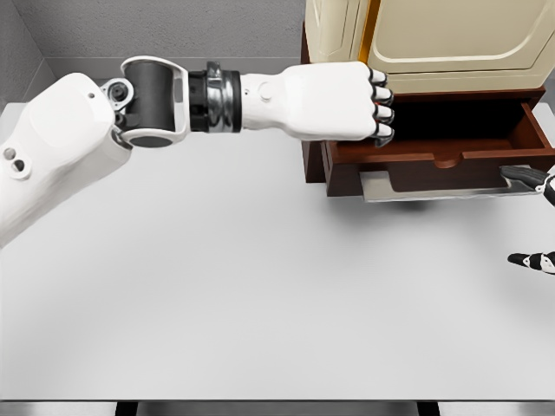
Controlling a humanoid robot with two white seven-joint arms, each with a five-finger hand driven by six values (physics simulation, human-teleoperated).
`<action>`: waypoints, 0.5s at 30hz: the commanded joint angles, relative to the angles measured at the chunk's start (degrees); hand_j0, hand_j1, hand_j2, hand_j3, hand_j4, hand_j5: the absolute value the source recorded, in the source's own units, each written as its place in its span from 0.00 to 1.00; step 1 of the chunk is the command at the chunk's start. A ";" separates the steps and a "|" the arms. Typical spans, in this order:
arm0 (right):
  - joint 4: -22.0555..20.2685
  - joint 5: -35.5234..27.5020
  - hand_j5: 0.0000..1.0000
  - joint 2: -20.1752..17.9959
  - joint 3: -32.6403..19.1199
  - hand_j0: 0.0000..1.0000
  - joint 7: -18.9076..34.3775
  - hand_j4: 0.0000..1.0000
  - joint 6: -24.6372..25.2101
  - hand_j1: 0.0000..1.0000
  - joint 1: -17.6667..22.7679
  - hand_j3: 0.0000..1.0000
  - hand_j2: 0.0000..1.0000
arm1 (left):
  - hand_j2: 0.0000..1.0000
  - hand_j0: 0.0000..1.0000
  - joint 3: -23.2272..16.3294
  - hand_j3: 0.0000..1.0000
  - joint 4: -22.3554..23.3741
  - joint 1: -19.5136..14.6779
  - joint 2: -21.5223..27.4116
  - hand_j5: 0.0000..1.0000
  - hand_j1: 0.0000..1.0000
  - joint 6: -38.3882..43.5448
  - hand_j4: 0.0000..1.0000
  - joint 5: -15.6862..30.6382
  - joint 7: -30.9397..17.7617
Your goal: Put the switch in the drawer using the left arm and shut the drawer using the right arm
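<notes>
The switch point(434, 184) is not in view. A flat grey metal handle runs across the front of the open dark-wood drawer point(451, 147), outside it and low by the table. My left hand point(380, 108) reaches in from the left and hovers over the drawer's left end. Its fingers are curled downward, and nothing shows in them. Only a few fingertips of my right hand point(536, 221) show at the right edge. One fingertip is near the handle's right end and another is lower, spread apart and holding nothing.
The drawer belongs to a cream cabinet point(434, 43) standing at the back right of the white table point(243, 286). A grey wall runs behind it. The table's front edge lies at the bottom of the view.
</notes>
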 commanded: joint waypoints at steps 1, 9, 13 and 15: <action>-0.03 -0.48 1.00 -0.05 0.00 1.00 -0.03 1.00 0.15 1.00 0.00 1.00 1.00 | 0.50 0.50 0.06 0.50 -0.01 0.00 -0.14 0.50 0.50 0.04 0.50 0.35 0.03; -0.03 -0.48 1.00 -0.05 0.00 1.00 -0.03 1.00 0.15 1.00 0.00 1.00 1.00 | 0.50 0.50 -0.02 0.50 1.83 -0.62 -1.45 0.50 0.50 0.04 0.50 0.26 0.03; -0.03 -0.48 1.00 -0.05 0.00 1.00 -0.03 1.00 0.15 1.00 0.00 1.00 1.00 | 0.50 0.50 -0.11 0.50 2.71 -0.70 -2.16 0.50 0.50 0.04 0.50 0.26 -0.15; -0.03 -0.48 1.00 -0.05 0.00 1.00 -0.03 1.00 0.15 1.00 0.00 1.00 1.00 | 0.50 0.50 -0.99 0.50 4.55 -1.23 -3.03 0.50 0.50 0.04 0.50 0.26 -0.15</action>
